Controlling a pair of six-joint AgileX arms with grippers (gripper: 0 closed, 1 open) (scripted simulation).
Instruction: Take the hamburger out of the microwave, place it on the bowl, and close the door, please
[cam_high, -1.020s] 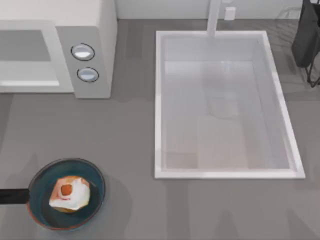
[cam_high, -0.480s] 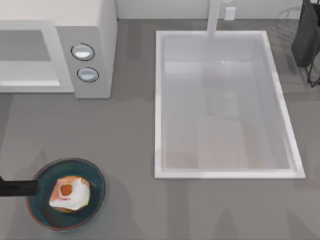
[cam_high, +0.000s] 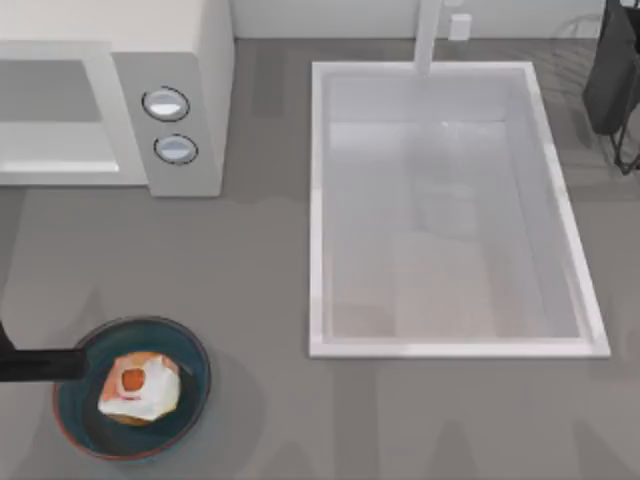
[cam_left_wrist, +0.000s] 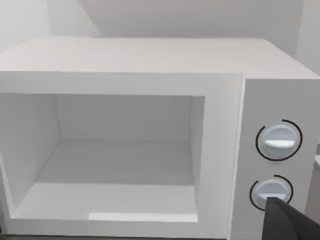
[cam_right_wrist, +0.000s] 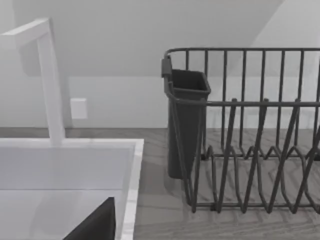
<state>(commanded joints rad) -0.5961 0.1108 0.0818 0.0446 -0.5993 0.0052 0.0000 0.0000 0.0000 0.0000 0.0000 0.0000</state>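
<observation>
While the hamburger (cam_high: 138, 388) rests in the bowl (cam_high: 190, 345), the door remains.
Our left end effector (cam_high: 40, 365) hovers beside it, grip state unclear; microwave (cam_left_wrist: 150, 130) gapes empty.

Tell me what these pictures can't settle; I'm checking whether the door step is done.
- Door: the microwave runs off the top view's left edge; left wrist view shows its cavity open, no panel.
- Left gripper: cut by the same edge beside the bowl holding the hamburger; fingers unclear.
</observation>
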